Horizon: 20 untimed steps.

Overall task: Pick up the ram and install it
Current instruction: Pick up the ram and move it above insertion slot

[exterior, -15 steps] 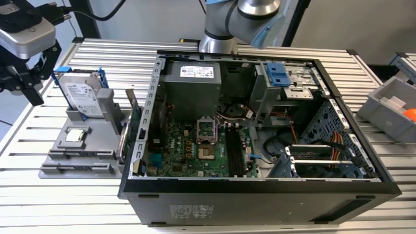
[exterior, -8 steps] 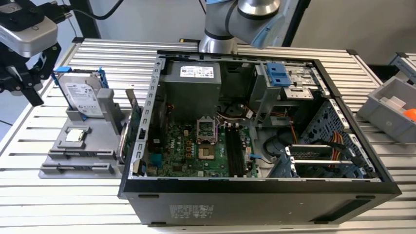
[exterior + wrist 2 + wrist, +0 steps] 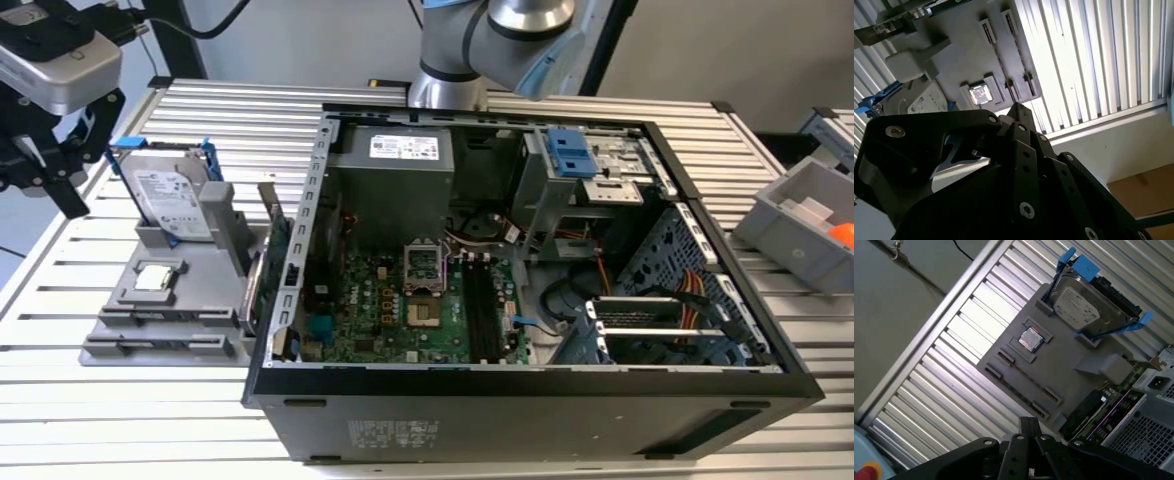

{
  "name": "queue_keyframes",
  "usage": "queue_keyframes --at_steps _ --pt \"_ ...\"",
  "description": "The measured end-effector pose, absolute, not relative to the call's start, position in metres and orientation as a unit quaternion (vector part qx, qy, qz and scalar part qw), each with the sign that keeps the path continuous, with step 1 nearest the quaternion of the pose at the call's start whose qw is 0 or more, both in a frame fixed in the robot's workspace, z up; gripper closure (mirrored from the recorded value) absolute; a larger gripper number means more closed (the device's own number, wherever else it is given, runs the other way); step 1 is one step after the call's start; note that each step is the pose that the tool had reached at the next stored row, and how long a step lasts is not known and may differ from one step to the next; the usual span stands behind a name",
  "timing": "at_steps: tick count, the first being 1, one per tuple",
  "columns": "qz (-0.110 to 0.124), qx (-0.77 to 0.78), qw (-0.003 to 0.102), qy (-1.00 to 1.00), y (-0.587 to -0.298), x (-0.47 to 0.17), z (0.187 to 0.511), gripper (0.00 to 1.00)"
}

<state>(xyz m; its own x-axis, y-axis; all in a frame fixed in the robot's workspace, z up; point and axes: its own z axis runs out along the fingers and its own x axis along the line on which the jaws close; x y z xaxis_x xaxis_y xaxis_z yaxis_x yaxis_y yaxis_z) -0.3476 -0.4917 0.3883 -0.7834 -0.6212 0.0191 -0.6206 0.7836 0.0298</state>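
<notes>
Closed, empty gripper up in the air by the tray, not at the ram yet
The gripper was shut with nothing in it. It hung near the grey tray and well away from the case. What looked like the ram stood on its thin edge in the two long holders at the tray's front. To grab it well, I think it should open, line up with the flat sides and come straight down without bumping the holders

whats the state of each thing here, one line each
black computer case, lying on its side, panel off, open
silver hard drive in blue frame, upright in the grey tray
square silver chip, flat on the tray
green card with metal bracket, on edge beside the case
black claw, in the air, off the table
</notes>
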Motion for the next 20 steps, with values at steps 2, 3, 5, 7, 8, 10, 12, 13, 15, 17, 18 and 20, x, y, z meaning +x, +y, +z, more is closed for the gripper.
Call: queue_keyframes --at_steps 2,3,5,7,8,10,12,13,15,17,18,20 --pt "-0.01 0.333 0.014 -0.943 -0.4917 -0.3476 0.3883 1.0" --pt "-0.01 0.336 0.014 -0.942 -0.4916 -0.3476 0.3883 1.0" --pt "-0.01 0.341 0.014 -0.94 -0.4916 -0.3476 0.3883 1.0" --pt "-0.009 0.345 0.015 -0.938 -0.4916 -0.3476 0.3883 1.0" --pt "-0.008 0.347 0.015 -0.938 -0.4916 -0.3476 0.3883 1.0" --pt "-0.008 0.351 0.015 -0.936 -0.4916 -0.3476 0.3883 1.0" --pt "-0.007 0.356 0.015 -0.934 -0.4916 -0.3476 0.3883 1.0" --pt "-0.007 0.358 0.015 -0.934 -0.4916 -0.3476 0.3882 1.0" --pt "-0.006 0.362 0.016 -0.932 -0.4916 -0.3476 0.3883 1.0" --pt "-0.006 0.367 0.016 -0.93 -0.4916 -0.3476 0.3882 1.0" --pt "-0.005 0.369 0.016 -0.929 -0.4916 -0.3476 0.3883 1.0" --pt "-0.005 0.373 0.016 -0.928 -0.4916 -0.3476 0.3883 1.0"
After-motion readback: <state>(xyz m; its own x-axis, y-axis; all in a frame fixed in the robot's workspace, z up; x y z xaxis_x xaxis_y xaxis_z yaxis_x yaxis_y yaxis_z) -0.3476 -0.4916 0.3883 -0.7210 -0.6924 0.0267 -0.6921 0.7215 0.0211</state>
